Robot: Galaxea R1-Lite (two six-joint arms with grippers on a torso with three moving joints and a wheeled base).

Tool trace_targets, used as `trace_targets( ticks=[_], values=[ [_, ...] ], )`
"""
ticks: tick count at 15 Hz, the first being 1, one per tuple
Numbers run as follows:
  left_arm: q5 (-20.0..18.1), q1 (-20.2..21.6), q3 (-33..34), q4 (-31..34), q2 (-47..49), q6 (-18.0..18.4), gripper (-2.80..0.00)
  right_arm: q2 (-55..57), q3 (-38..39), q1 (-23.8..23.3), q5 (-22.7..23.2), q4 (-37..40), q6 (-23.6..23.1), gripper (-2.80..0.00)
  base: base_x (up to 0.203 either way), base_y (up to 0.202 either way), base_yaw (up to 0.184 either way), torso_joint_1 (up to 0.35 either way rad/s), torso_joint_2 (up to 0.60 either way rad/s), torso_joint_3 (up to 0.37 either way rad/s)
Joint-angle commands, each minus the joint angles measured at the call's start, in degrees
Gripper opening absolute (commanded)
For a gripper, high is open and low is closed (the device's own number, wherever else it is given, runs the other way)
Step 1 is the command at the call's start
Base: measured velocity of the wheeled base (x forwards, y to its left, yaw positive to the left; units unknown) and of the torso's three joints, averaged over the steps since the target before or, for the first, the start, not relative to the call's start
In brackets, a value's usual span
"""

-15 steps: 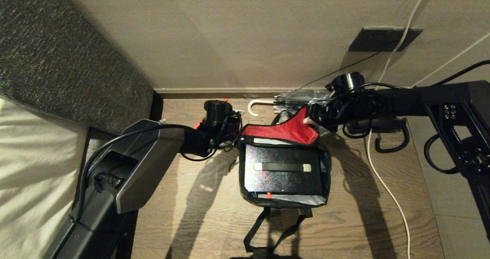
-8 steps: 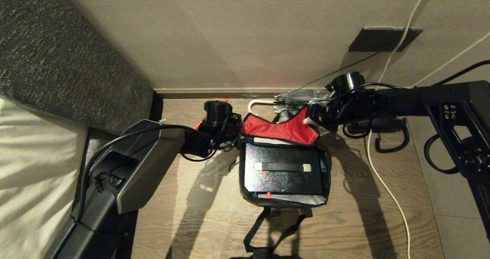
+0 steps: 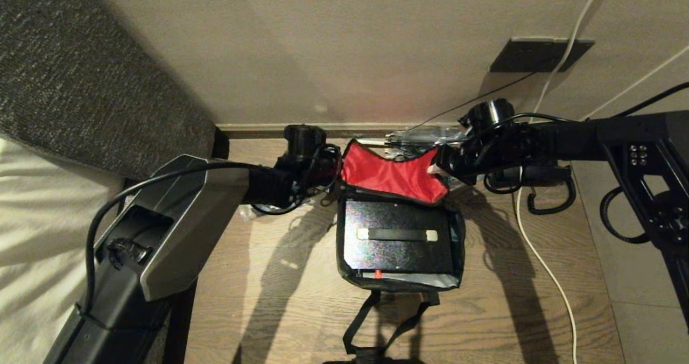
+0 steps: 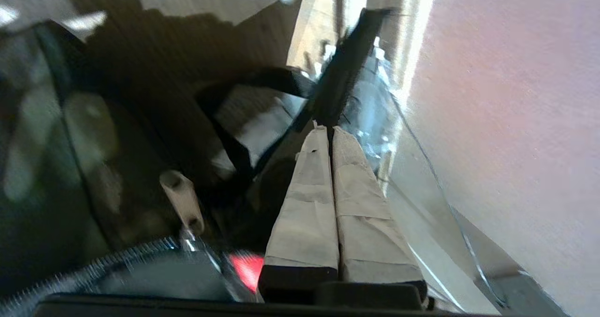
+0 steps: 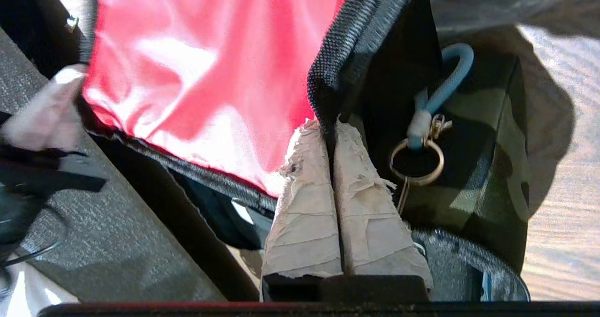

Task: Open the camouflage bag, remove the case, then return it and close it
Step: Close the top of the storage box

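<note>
Red lining [image 3: 390, 174] inside green-and-dark camouflage bag [image 5: 487, 167]; black woven trim [image 5: 349, 40]. Speckled glossy black case [image 3: 397, 243], black strap [image 3: 397, 235] with pale ends, small red latch [image 3: 378, 273]. Brown wood-grain floor [image 3: 301, 299]. White cable [image 3: 543, 267].

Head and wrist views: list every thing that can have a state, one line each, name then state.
camouflage bag: open, lying on the wooden floor.
red-lined flap: lifted up, held at both corners.
case: lying flat inside the bag, top exposed.
left gripper: shut on the flap's left corner.
right gripper: shut on the flap's trim at its right corner.
black strap: slack on the floor.
</note>
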Motion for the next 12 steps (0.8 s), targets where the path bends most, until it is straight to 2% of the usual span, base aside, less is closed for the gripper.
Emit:
trace_targets(
  ticks=[1, 5, 12],
  values=[
    [0.1, -0.2, 0.0, 1.0, -2.9, -0.5, -2.80, -0.7, -0.1, 0.0, 0.1, 1.7, -0.4, -2.80, 0.000, 0.000, 0.000, 0.000, 0.00, 0.000],
    [0.2, -0.3, 0.1, 2.8, -4.7, 1.9, -2.80, -1.7, -0.1, 0.0, 0.1, 3.6, -2.1, -2.80, 0.000, 0.000, 0.000, 0.000, 0.00, 0.000],
    [0.4, -0.5, 0.1, 3.8, -5.1, 2.1, -2.80, -3.7, 0.1, 0.0, 0.1, 6.8, -4.2, -2.80, 0.000, 0.000, 0.000, 0.000, 0.00, 0.000]
  ],
)
